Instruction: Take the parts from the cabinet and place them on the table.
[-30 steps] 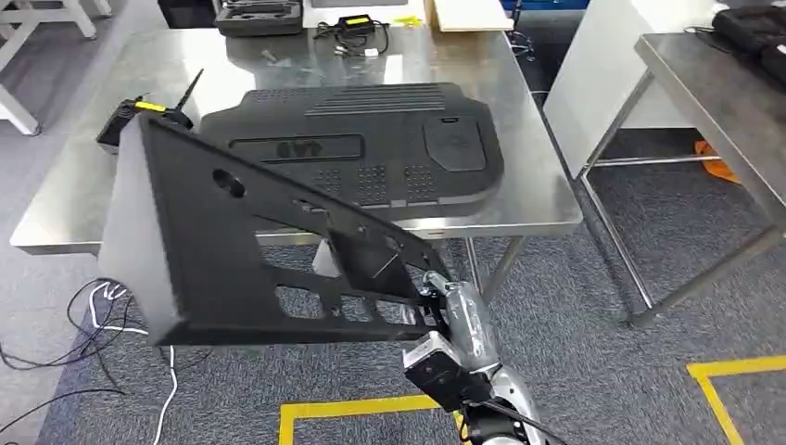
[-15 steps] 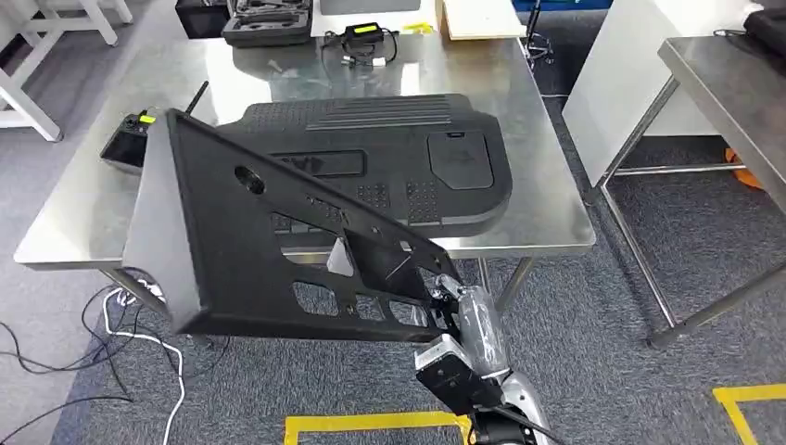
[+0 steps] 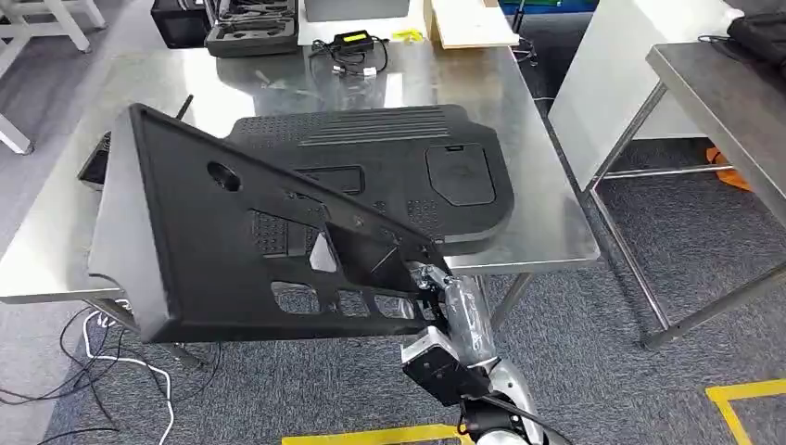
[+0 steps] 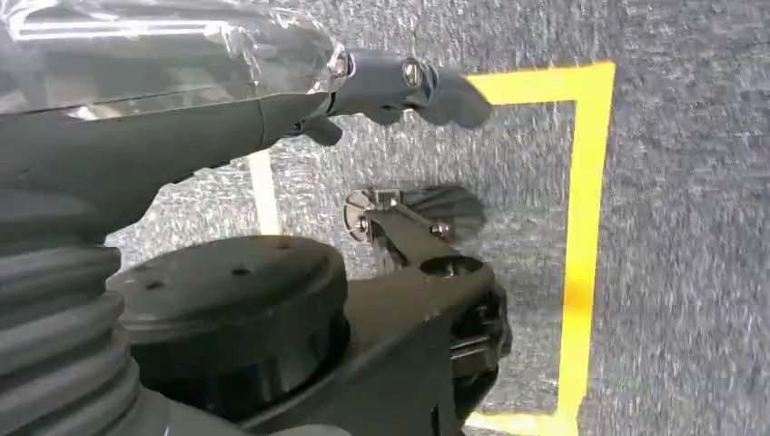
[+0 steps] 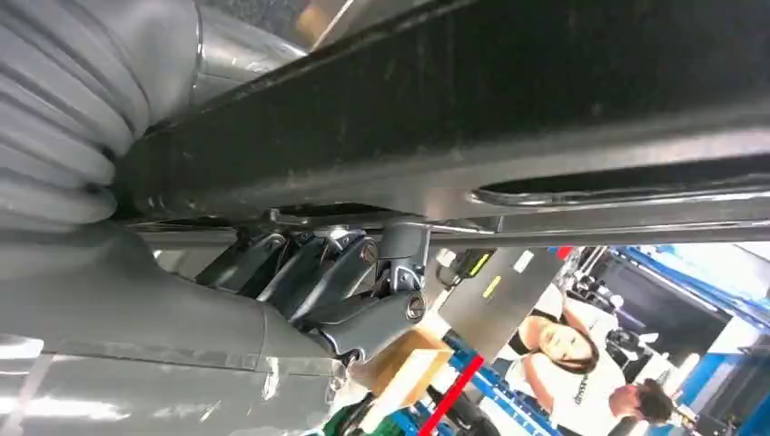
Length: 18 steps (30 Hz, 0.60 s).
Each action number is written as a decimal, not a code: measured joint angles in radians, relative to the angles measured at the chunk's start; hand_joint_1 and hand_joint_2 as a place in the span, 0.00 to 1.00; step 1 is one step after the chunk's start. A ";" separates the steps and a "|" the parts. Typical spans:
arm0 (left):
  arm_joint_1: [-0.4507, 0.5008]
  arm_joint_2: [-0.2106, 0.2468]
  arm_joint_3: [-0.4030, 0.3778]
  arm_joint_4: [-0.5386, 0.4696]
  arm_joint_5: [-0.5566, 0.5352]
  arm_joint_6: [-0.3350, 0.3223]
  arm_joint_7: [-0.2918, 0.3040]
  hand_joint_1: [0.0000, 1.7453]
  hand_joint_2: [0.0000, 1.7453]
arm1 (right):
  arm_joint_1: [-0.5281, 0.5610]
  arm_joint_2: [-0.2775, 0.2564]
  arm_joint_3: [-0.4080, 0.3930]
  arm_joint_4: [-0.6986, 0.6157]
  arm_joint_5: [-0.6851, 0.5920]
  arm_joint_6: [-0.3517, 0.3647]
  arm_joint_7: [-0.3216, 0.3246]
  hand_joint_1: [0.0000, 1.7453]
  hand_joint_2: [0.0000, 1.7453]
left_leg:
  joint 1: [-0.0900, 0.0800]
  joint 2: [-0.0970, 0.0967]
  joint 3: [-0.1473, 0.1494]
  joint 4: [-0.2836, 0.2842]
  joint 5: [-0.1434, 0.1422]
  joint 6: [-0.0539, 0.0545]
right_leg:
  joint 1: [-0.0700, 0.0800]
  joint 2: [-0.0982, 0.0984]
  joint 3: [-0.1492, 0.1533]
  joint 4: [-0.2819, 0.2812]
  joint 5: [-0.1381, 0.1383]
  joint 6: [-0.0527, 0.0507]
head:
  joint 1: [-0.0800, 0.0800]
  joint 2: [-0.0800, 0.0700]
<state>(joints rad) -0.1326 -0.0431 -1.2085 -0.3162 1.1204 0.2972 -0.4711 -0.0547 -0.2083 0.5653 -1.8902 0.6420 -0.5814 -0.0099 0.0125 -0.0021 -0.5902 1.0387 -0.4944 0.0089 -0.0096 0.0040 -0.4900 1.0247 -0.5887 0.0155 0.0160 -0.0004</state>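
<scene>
Two black parts dominate the head view, with the steel worktop beneath them across the upper half of the frame. Largest on the worktop is the moulded black panel, lying flat at centre. In front of it, spanning the left and centre of the frame, hangs the carried part, a black bracket panel with cut-out windows, tilted with its broad end up at the left and its narrow end low at centre, partly overlapping the worktop's near edge in the picture. The right hand grips that narrow end; in the right wrist view its fingers curl against the bracket's underside. The left hand hangs toward the carpet in its wrist view, holding nothing, fingers drawn in. At upper centre lies a small charger with cables.

As I judge it, the risk is leverage: one hand holds a long part by its tip, so it may twist or slip. Its wide end could also knock the worktop edge or land on the panel already there.
</scene>
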 joint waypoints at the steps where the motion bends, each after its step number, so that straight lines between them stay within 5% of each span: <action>1: -0.002 0.001 0.000 0.000 0.000 0.000 0.000 0.00 1.00 | -0.005 0.000 0.000 -0.002 0.002 0.000 0.000 1.00 1.00 | 0.001 0.000 0.008 -0.006 -0.004 0.007 | 0.000 0.000 -0.022 0.047 -0.017 0.004 | 0.005 0.000; 4: -0.002 0.001 0.000 0.000 -0.001 -0.001 0.000 0.00 1.00 | -0.009 -0.002 0.000 -0.002 0.004 0.000 0.000 1.00 1.00 | 0.001 0.003 0.025 -0.008 -0.019 0.016 | -0.002 0.000 -0.172 0.287 -0.092 0.014 | 0.024 0.000; 5: -0.001 0.001 0.000 0.000 -0.001 -0.001 0.000 0.00 1.00 | -0.009 -0.002 0.000 -0.002 0.007 0.000 0.001 1.00 1.00 | 0.001 0.002 0.032 -0.008 -0.026 0.016 | -0.003 0.000 -0.212 0.331 -0.089 0.015 | 0.029 0.000; 6: -0.001 0.001 0.000 0.000 -0.002 -0.001 0.000 0.00 1.00 | -0.011 -0.004 0.000 -0.002 0.013 0.002 0.003 1.00 1.00 | 0.001 0.000 0.043 -0.008 -0.033 0.015 | -0.004 0.000 -0.227 0.325 -0.056 0.014 | 0.033 0.000; 9: -0.002 0.001 0.000 0.000 -0.009 -0.001 0.001 0.00 1.00 | -0.027 -0.007 0.000 -0.002 0.028 0.010 0.015 1.00 1.00 | 0.003 -0.003 0.088 -0.008 -0.065 0.005 | -0.004 0.000 -0.162 0.091 0.135 0.004 | 0.049 0.000; 11: -0.005 0.001 0.000 0.000 -0.008 0.000 0.003 0.00 1.00 | -0.039 -0.008 -0.001 -0.003 0.032 0.014 0.019 1.00 1.00 | -0.002 -0.004 0.090 -0.012 -0.078 -0.009 | 0.008 -0.001 -0.144 0.055 0.124 -0.002 | 0.048 0.000; 12: -0.005 0.001 0.000 0.000 -0.008 0.005 0.003 0.00 1.00 | -0.046 -0.009 -0.001 -0.005 0.032 0.016 0.021 1.00 1.00 | -0.001 -0.002 0.088 -0.014 -0.079 -0.013 | 0.007 -0.002 -0.134 0.035 0.103 -0.011 | 0.052 0.000; 16: -0.007 0.000 0.000 0.000 -0.008 0.021 0.002 0.00 1.00 | -0.060 -0.015 -0.002 -0.006 0.028 0.016 0.027 1.00 1.00 | -0.001 0.000 0.103 -0.001 -0.101 -0.036 | 0.000 0.002 -0.112 0.014 0.096 -0.030 | 0.037 0.000; 18: -0.010 -0.001 0.000 -0.001 -0.009 0.021 0.002 0.00 1.00 | -0.071 -0.016 -0.002 -0.006 0.020 0.015 0.027 1.00 1.00 | -0.001 0.001 0.025 0.138 -0.156 -0.041 | 0.000 -0.003 -0.098 0.011 0.086 -0.041 | 0.019 0.000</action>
<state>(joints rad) -0.1423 -0.0438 -1.2085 -0.3170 1.1112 0.3182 -0.4688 -0.1255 -0.2239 0.5631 -1.8963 0.6622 -0.5661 0.0172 0.0115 -0.0014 -0.5649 1.1768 -0.6506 -0.0325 -0.0097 0.0011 -0.5879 1.0353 -0.5030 -0.0256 0.0347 -0.0004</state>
